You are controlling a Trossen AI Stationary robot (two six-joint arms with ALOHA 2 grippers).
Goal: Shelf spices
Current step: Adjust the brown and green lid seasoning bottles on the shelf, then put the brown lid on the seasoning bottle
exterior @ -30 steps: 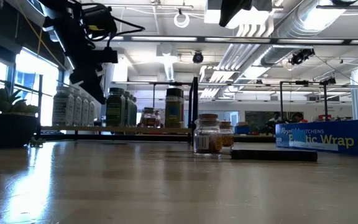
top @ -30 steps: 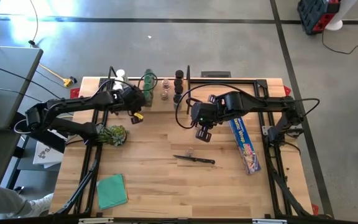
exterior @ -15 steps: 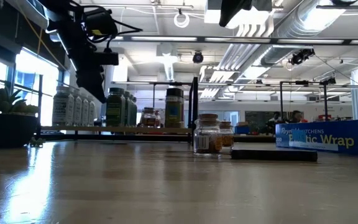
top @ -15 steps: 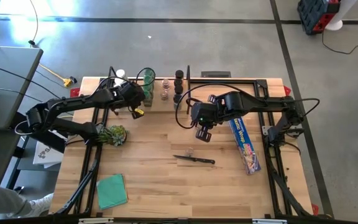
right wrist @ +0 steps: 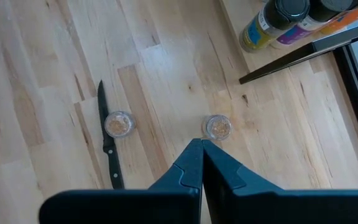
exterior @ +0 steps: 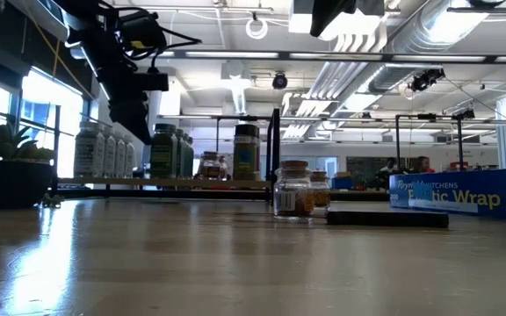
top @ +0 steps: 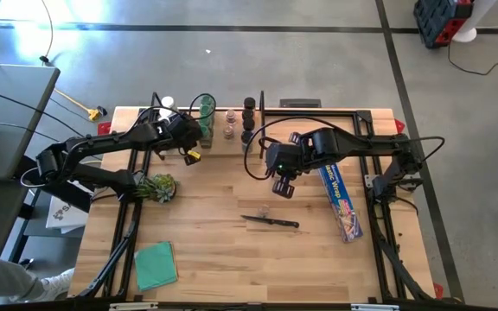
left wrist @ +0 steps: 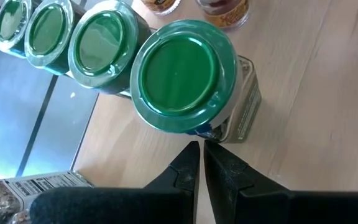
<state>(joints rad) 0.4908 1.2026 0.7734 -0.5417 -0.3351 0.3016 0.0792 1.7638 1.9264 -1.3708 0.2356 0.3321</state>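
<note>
Nothing moved; both closed end effectors, left [left wrist: 199, 163] and right [right wrist: 201, 160], hover, the left over 4 green-capped jars [left wrist: 182, 76], the right over the bare table.

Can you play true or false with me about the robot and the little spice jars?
1. The left gripper is shut, just above a green-capped jar. True.
2. The right gripper is holding a jar. False: it is shut on nothing, up above the table.
3. Two small jars stand on the table, not on the shelf. True.
4. The knife lies on the green cloth. False: it lies on bare wood, far from the cloth.
5. The blue wrap box lies on the table on the right arm's side. True.
</note>
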